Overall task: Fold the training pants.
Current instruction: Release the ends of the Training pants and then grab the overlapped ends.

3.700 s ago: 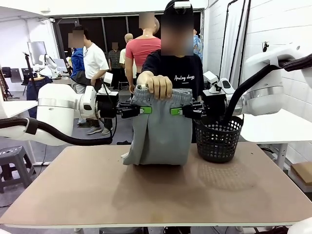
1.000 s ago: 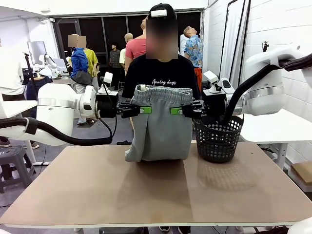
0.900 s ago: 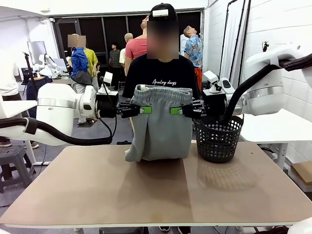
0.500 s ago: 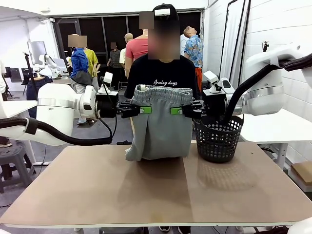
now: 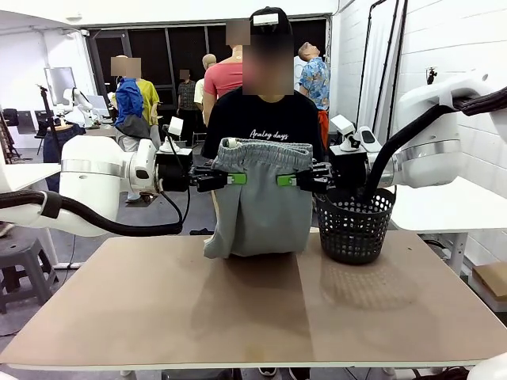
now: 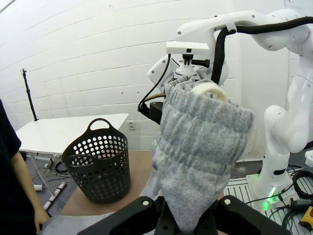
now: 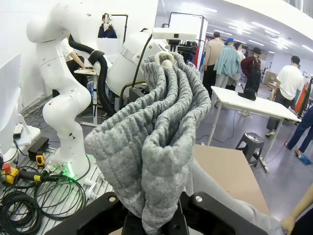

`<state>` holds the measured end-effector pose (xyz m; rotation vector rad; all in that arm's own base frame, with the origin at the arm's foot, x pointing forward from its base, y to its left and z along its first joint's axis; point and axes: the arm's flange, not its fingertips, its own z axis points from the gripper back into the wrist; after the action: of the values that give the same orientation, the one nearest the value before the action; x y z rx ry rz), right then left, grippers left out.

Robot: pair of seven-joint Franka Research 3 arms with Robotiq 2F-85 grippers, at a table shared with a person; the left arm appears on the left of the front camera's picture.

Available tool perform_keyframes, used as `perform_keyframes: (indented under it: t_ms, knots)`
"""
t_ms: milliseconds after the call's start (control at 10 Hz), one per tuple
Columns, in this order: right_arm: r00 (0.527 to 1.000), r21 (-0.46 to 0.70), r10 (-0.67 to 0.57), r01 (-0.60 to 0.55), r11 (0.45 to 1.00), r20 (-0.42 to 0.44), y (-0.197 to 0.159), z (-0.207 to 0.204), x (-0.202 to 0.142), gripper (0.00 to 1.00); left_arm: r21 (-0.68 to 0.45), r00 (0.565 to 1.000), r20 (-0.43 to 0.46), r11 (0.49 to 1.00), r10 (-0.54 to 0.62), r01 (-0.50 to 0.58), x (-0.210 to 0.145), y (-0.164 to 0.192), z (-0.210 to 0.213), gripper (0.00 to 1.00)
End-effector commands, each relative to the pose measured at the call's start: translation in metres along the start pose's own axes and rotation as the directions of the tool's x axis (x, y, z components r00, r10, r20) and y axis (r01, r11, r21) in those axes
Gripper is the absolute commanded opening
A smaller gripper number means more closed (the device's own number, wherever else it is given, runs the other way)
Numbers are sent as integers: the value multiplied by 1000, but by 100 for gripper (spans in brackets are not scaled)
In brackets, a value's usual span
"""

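Note:
The light grey training pants (image 5: pixel 261 206) hang upright over the far side of the table, their lower end held up off the tabletop. My left gripper (image 5: pixel 231 179) is shut on the left end of the ribbed waistband. My right gripper (image 5: pixel 287 180) is shut on the right end. In the left wrist view the waistband (image 6: pixel 195 161) bunches up from between the fingers (image 6: pixel 146 208). The right wrist view shows the same gathered grey cloth (image 7: pixel 156 147) pinched between its fingers (image 7: pixel 195 203). A person in a black T-shirt (image 5: pixel 265 119) stands right behind the pants, holding their lower end.
A black mesh basket (image 5: pixel 355 226) stands on the table just right of the pants, under my right arm. The brown tabletop (image 5: pixel 253 309) stretches toward the near edge. A white table (image 5: pixel 444 202) stands to the right.
The person's hand that gripped the top of the waistband has let go and drawn back. Both grippers and the pants have stayed put over the last second.

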<state>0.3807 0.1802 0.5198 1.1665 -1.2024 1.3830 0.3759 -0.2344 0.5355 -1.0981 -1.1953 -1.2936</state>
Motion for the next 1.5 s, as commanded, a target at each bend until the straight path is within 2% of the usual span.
perform_keyframes:
  t_ms: [0,1400]
  knots:
    - [999,0,10,-10,1000,34,4,-1,-1,0,0,1000,6,1000,-7,7,4,-1,0,0]
    - [999,0,10,-10,1000,34,4,-1,-1,0,0,1000,6,1000,-7,7,4,-1,0,0]
